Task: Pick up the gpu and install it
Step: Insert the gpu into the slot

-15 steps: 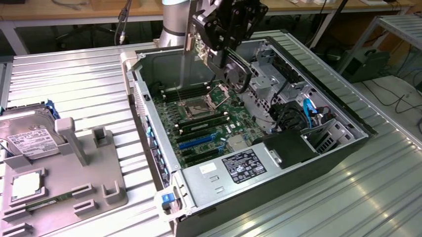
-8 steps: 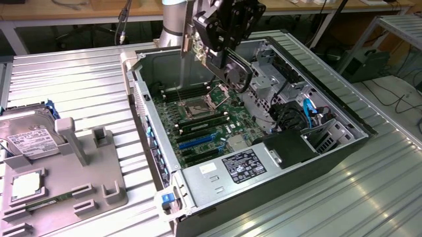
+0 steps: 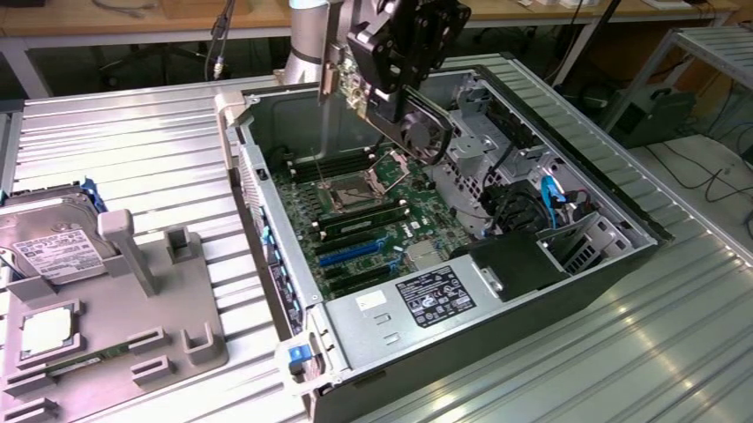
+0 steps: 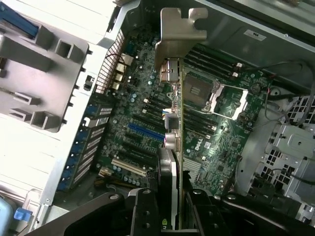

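- Exterior view has the open computer case point(image 3: 612, 231) lying on a ribbed table point(image 3: 141, 141). The step in hand, I judge, is carrying the card over the case towards a slot.
- Motherboard point(image 3: 365, 220) covers the case floor. The drive cage point(image 3: 471, 145) stands at three o'clock of the card, just beside it, so drifting that way would likely snag.
- Gripper point(image 3: 398, 101) hangs at twelve o'clock of the case. Its fingers point(image 4: 145, 209) are clamped on the gpu point(image 3: 424, 132), which is in the air above the board and touches nothing else.
- Silver bracket point(image 4: 179, 29) sits at the end of the card away from the fingers. A good seat probably needs it facing the case's rear wall at nine o'clock.
- Blue slot point(image 3: 353, 256) lies toward seven o'clock of the card. The card's edge appears not to run parallel to it, so squaring up before any descent seems wise.
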